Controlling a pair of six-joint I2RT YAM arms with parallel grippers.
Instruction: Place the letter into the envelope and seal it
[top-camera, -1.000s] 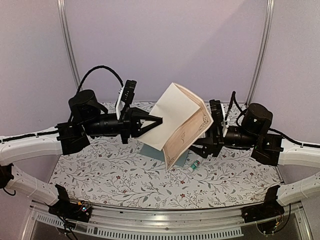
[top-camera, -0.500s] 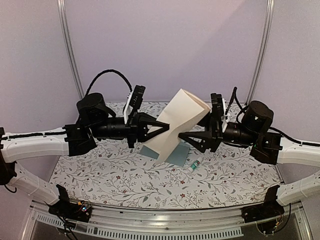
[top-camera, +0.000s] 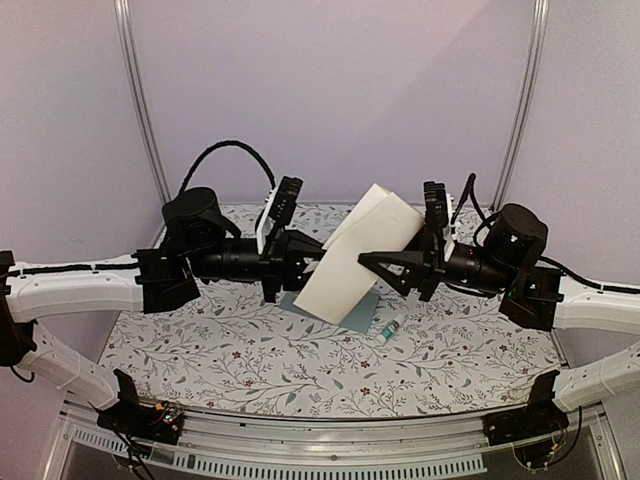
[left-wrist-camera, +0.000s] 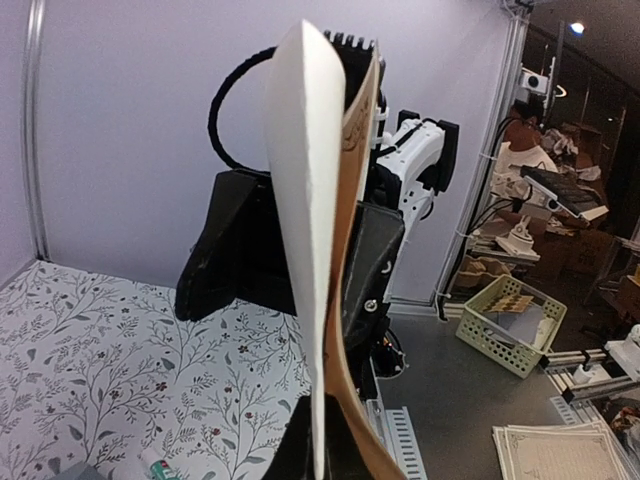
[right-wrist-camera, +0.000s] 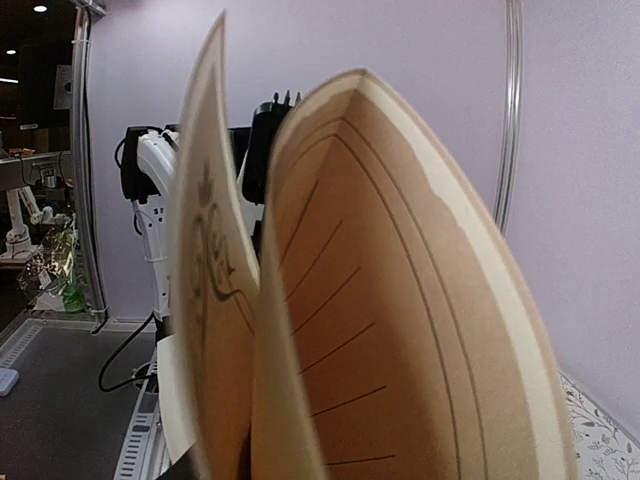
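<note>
- Two arms raised off the table (top-camera: 200, 350), reaching in toward each other, gripper tips nearly meeting mid-air.
- Left gripper (top-camera: 318, 263): clamped on the letter (top-camera: 345, 278), holding its lower left part. In the left wrist view the sheet comes up out of that grasp at the bottom of the pic, seen edge-on.
- Right gripper (top-camera: 362, 259): tips about half open at the letter's opposite side, closing but not yet closed on it. Its own wrist cam is filled w/ paper and the tips are hidden there.
- Letter: between the two grippers and above the table. It is folded over roughly in half, whitish back outward, tan ruled face inward.
- It sits slanted: top end high, on the right gripper's side; bottom end low, under the left gripper's tips.
- Right wrist view: two tan flaps bow apart, not pressed flat. Ruled lines show on one, a dark ornate scroll on the other.
- Envelope (top-camera: 367, 303): flat on the table, directly below both grippers' tips, mostly covered by the letter in the top view. A teal corner shows under the right gripper, a sliver under the left.
- Can't tell if the letter's low corner touches the envelope.
- Glue stick (top-camera: 388, 329): lying on the table below the right gripper, just beside the envelope's corner on that gripper's side.
- Bkgd, left wrist view: basket (left-wrist-camera: 510, 322) off the table, beyond the right gripper.
</note>
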